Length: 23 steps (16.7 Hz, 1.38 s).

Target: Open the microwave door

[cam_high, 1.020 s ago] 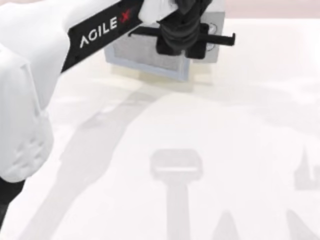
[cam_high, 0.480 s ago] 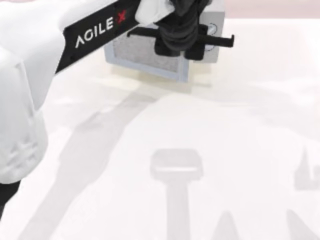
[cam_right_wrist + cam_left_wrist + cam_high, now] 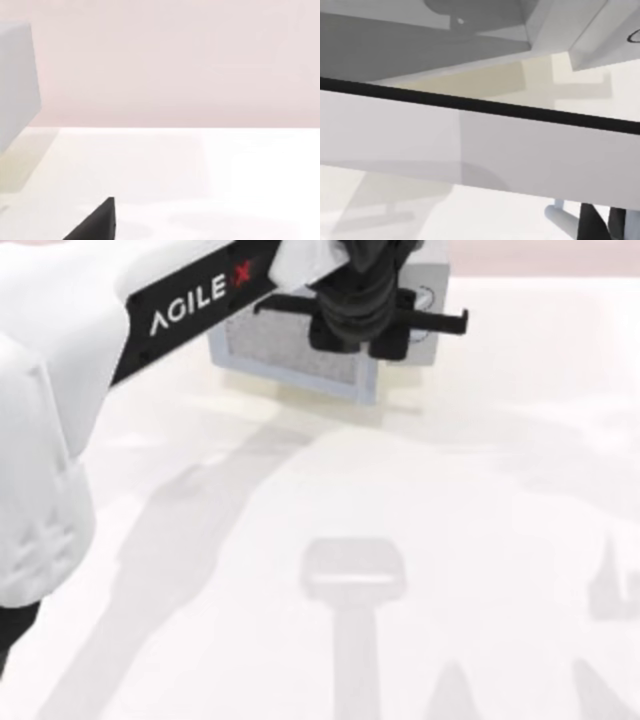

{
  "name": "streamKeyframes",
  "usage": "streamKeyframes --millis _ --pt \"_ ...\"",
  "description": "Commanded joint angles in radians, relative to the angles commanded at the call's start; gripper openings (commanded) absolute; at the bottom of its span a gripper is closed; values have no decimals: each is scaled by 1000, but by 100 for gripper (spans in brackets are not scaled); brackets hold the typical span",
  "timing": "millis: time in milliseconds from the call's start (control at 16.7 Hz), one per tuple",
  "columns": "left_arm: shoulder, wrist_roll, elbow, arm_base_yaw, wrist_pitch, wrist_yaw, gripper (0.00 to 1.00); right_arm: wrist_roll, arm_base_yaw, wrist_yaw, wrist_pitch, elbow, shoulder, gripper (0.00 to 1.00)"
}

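One arm is doing the work. In the top view, my left gripper is hanging over the microwave door at the far side of the table, the microwave behind it; I cannot tell how far its fingers are parted. In the left wrist view, the door is filling the frame, swung slightly ajar. The right wrist view is showing only table, so that arm is sitting idle. I judge the pull should be following the hinge's arc, slowly.

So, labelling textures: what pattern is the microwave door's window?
Darker grey speckled mesh on the microwave door, clearest from the top view.
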Motion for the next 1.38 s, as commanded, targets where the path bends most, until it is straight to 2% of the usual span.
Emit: streamKeyframes --millis 720,1140,1380 --pt "2 -1 -5 -7 2 6 0 0 0 0 0 0 0 100" --pt "-103 99 -167 14 84 50 0 0 0 0 0 0 0 100" --pt "-111 107 -181 15 91 56 0 0 0 0 0 0 0 100"
